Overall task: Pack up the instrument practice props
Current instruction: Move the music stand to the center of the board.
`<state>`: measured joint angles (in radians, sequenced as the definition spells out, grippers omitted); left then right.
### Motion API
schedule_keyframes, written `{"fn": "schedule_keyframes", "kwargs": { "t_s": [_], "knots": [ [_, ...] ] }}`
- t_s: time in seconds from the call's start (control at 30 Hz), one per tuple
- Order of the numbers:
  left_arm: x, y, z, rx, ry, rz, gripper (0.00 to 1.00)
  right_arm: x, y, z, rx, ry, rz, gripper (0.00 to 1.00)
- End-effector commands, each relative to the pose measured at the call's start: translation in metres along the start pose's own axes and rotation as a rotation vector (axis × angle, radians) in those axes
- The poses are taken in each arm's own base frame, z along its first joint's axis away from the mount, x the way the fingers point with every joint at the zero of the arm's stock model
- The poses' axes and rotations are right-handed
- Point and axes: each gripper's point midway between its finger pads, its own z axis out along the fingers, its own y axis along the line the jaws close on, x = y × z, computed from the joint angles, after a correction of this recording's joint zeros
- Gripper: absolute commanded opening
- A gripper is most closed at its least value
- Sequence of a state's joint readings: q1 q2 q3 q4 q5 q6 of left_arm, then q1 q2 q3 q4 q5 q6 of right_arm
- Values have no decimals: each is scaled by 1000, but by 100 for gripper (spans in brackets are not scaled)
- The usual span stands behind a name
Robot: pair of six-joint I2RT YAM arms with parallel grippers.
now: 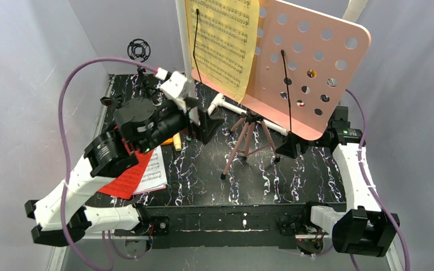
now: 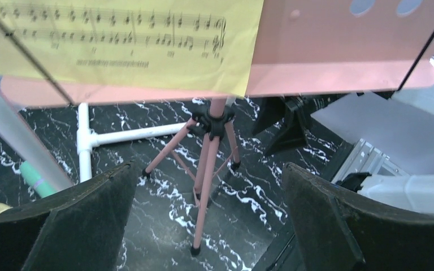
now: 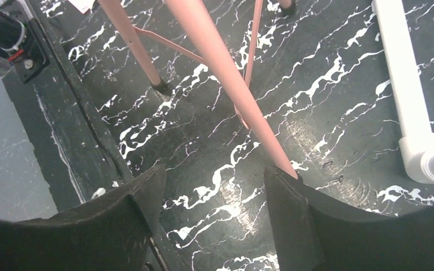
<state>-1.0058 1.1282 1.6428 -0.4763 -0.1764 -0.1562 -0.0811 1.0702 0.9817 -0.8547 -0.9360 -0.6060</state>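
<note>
The pink hole-punched music stand [image 1: 311, 62] stands mid-table on tripod legs [image 1: 248, 138], with yellow sheet music [image 1: 223, 39] on its desk. My left gripper [image 1: 202, 125] is open to the left of the tripod. In the left wrist view the tripod [image 2: 209, 152] stands beyond the left gripper [image 2: 209, 214], with nothing between the fingers. My right gripper [image 1: 291, 148] is low on the right, under the desk. It is open [image 3: 215, 192], and a pink leg [image 3: 226, 84] ends right at the tip of its right finger [image 3: 299, 220]. A red folder [image 1: 127, 178] with a white music sheet [image 1: 155, 172] lies under the left arm.
A white pipe frame [image 1: 226, 104] lies behind the tripod, and shows again as a white pipe frame [image 2: 118, 135] and a white pipe [image 3: 407, 84]. The mint-green microphone [image 2: 34, 178] lies at the left beside it. Grey walls close in the sides and back.
</note>
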Motion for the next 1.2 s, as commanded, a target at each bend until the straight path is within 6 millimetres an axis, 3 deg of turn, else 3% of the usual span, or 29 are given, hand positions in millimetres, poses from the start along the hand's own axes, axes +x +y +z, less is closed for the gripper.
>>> {"fn": "schedule_keyframes", "kwargs": {
  "t_s": [0.0,0.1,0.3,0.47,0.7,0.87,1.17],
  "knots": [
    [8,13,-35,-28,-39,1,98,-9,-18,17,29,-1,-118,70],
    [35,24,-51,-62,-1,-31,98,-22,-24,29,18,-26,-117,66],
    [96,40,-77,-119,71,-131,98,-45,-25,49,-38,-75,-119,75],
    [125,48,-88,-152,94,-198,98,-42,-24,60,-54,-47,-200,65],
    [138,52,-91,-177,103,-221,98,-46,-44,54,73,-30,-240,39],
    [140,53,-89,-183,115,-216,98,-43,-59,43,164,-27,-251,27],
    [144,51,-85,-180,132,-220,98,-48,-100,25,339,-3,-285,25]
  ]
}}
